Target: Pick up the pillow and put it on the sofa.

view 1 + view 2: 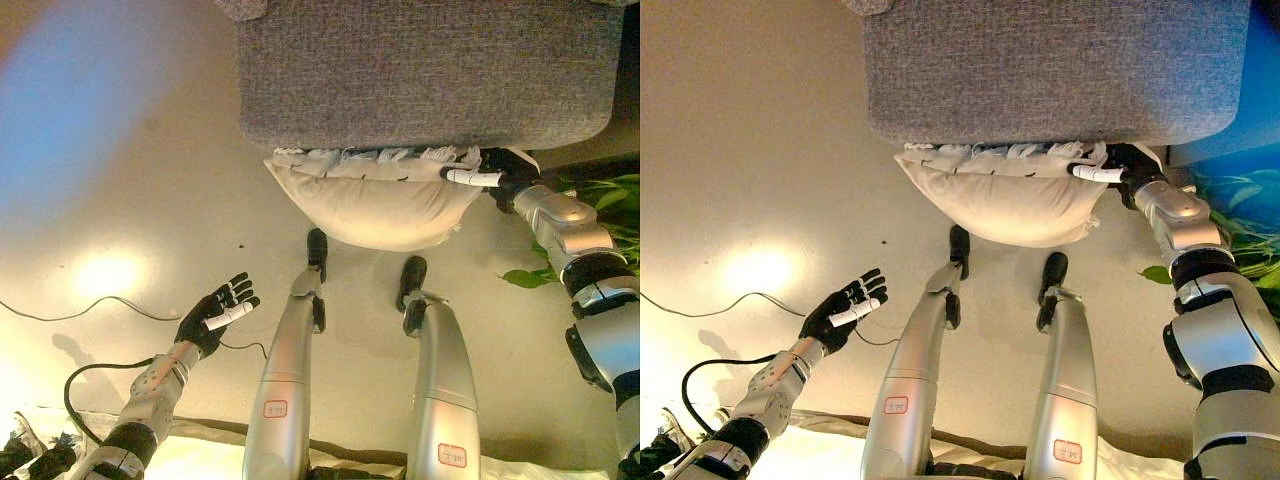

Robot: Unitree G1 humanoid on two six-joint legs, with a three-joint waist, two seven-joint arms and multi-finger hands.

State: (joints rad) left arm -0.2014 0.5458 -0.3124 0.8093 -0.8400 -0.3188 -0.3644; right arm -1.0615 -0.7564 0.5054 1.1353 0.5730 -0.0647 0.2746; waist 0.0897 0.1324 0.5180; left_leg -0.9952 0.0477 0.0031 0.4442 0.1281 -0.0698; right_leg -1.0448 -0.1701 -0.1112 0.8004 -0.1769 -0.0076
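Note:
A cream pillow [375,200] with a frilled top edge hangs against the front of the grey sofa [430,70], its lower part off the floor. My right hand [495,175] is at the pillow's right upper corner, fingers curled on the frilled edge, holding it up. It also shows in the right eye view [1120,168]. My left hand [218,315] is open and empty, low at the left above the floor, well away from the pillow.
The sofa seat fills the top of the view. A green plant [590,225] stands at the right beside my right arm. Pale floor [130,200] spreads to the left. A light cloth or rug edge [200,455] lies along the bottom.

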